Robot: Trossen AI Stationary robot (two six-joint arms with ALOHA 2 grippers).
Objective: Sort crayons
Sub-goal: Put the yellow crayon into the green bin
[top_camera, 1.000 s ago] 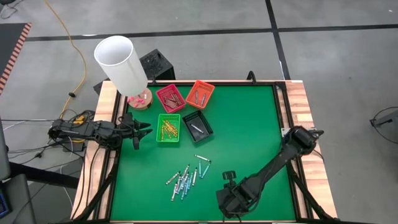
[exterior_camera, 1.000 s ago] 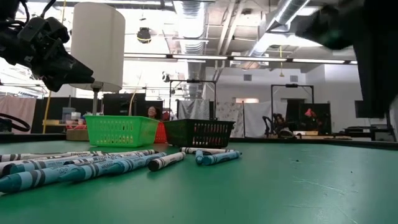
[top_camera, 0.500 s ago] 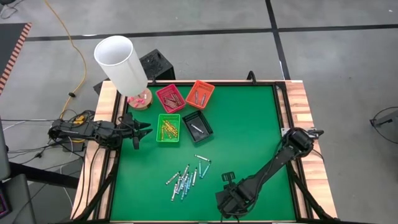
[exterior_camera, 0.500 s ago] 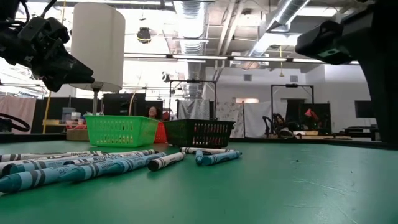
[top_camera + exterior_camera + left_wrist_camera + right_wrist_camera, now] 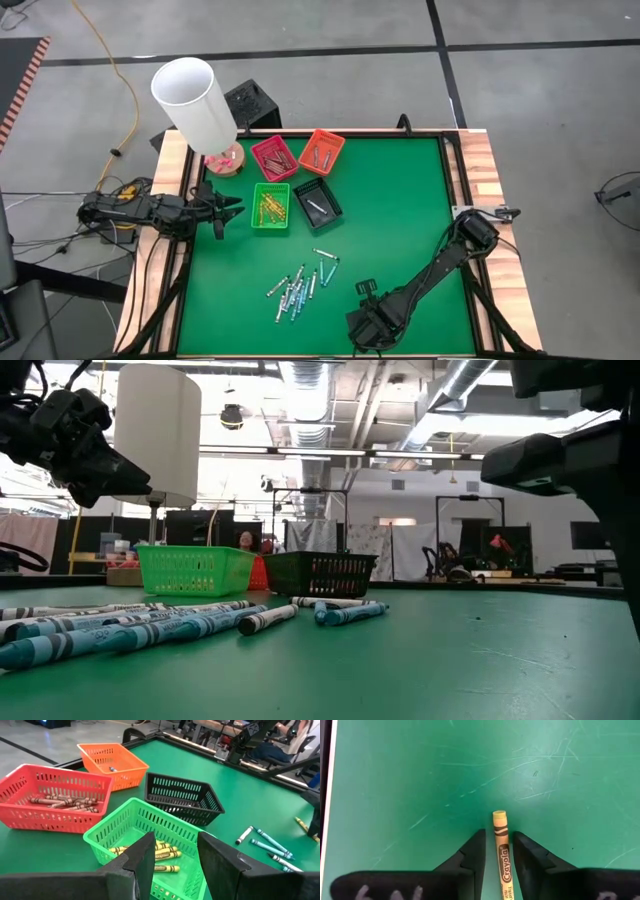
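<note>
A yellow crayon [image 5: 500, 845] lies on the green table between the two fingers of my right gripper [image 5: 498, 834], lengthwise along them. That gripper [image 5: 362, 325] points down near the table's front edge and is open, one finger on each side of the crayon. Whether they touch it, I cannot tell. A heap of blue and white crayons [image 5: 297, 287] lies left of it. My left gripper [image 5: 232, 210] waits open at the left edge, level, facing the green tray [image 5: 150, 807] of yellow crayons.
Four small trays stand at the far left: red [image 5: 274, 157], orange [image 5: 321, 150], green [image 5: 256, 205] and black [image 5: 317, 203]. A tall white cylinder on a stand [image 5: 195, 100] rises at the far left corner. Bare green table spreads on the right half.
My right gripper has sunk toward the table near the front edge, turning slightly as it came down. The crayon heap, the trays and my left gripper have kept their places.
</note>
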